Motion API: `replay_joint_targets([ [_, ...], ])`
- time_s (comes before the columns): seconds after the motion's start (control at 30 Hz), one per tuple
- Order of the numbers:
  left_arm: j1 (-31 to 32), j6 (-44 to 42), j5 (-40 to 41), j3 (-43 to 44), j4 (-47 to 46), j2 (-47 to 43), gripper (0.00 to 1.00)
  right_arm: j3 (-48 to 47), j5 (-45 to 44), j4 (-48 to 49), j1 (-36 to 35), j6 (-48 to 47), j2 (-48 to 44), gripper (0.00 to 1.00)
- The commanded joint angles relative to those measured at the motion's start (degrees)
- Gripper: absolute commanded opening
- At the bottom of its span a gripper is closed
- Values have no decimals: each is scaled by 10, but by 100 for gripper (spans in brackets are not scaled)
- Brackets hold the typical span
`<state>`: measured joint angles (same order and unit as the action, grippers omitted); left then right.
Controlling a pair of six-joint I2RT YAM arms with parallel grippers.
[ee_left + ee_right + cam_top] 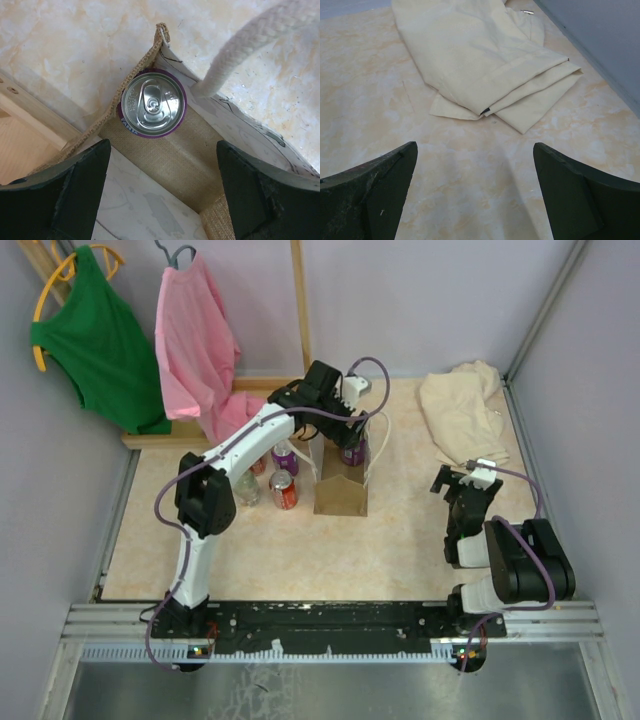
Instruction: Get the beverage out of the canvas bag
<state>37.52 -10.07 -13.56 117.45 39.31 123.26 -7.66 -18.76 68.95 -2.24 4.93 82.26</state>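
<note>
The small tan canvas bag (340, 490) stands upright at the table's middle, its white loop handles (379, 445) up. My left gripper (345, 418) hovers open over the bag's mouth. In the left wrist view a purple can (153, 103) stands upright in a corner of the bag's woven floor (190, 160), silver top up, beyond my open gripper (162, 192). A white rope handle (250, 47) crosses the upper right. My right gripper (462, 480) is open and empty, low at the right; it shows in the right wrist view (475, 195).
A purple can (285, 457), a red can (284, 490) and a clear one (246, 490) stand left of the bag. A beige cloth heap (462, 415) (485, 60) lies at the back right. A green top (95, 340) and a pink shirt (195, 340) hang at the back left over a wooden rail (150, 438).
</note>
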Motion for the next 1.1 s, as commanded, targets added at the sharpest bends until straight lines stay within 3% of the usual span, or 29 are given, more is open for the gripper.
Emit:
replay_joint_targets([
  [0.0,2,3,4,0,-27,17,92,-17,-10,24,-4,-7,4,99],
  [0.4,3,4,6,-31,-87,38,99,-17,-10,24,-4,-7,4,99],
  [0.87,5,4,-4,-35,-116,64,99,-17,-9,24,-4,-7,4,99],
  [1.0,5,6,-1,-30,-117,74,94,-17,-9,24,-4,-7,4,99],
  [1.07,6,7,-3,-29,-118,79,84,-17,-9,24,-4,-7,4,99],
])
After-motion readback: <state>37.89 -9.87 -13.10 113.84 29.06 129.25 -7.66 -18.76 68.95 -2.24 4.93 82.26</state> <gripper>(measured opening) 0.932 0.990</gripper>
